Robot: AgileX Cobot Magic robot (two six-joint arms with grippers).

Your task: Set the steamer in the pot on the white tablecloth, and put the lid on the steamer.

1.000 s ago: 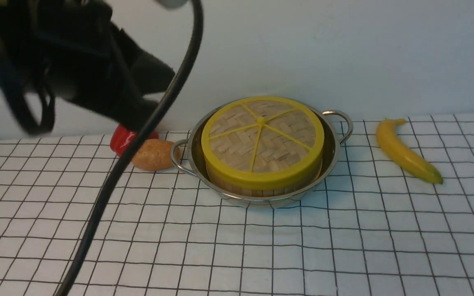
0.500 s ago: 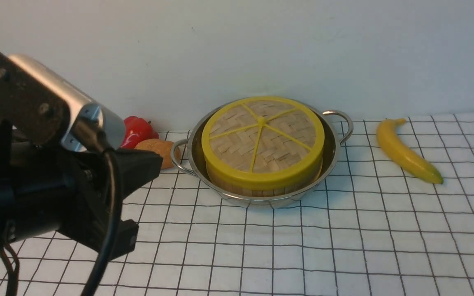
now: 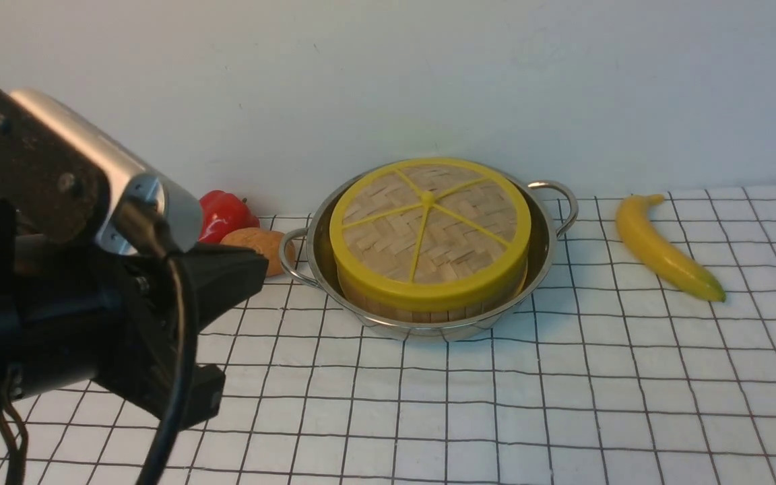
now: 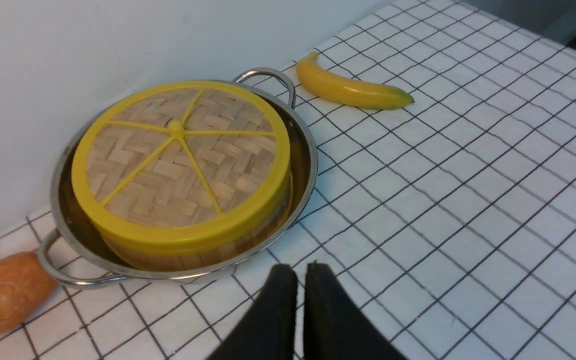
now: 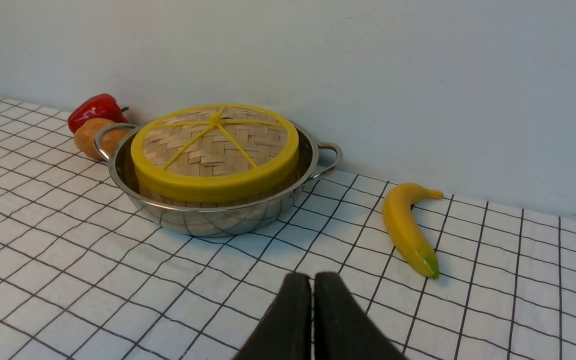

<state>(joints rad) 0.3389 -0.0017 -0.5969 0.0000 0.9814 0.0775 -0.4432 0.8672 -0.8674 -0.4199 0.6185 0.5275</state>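
Left arm has come down a little since a second ago, well clear of the pot. Left fingers (image 4: 295, 280) and right fingers (image 5: 313, 290) are both nearly together, holding nothing. Lid (image 3: 428, 225) sits on the steamer (image 3: 388, 311) inside the pot (image 3: 543, 252) on the white tablecloth (image 3: 563, 404), so it looks done.

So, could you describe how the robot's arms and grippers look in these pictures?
The left arm is a bulky black body with a silver metal block and a black cable hanging from it. The left gripper and right gripper each have two matte black tapered fingers. No markings are visible.
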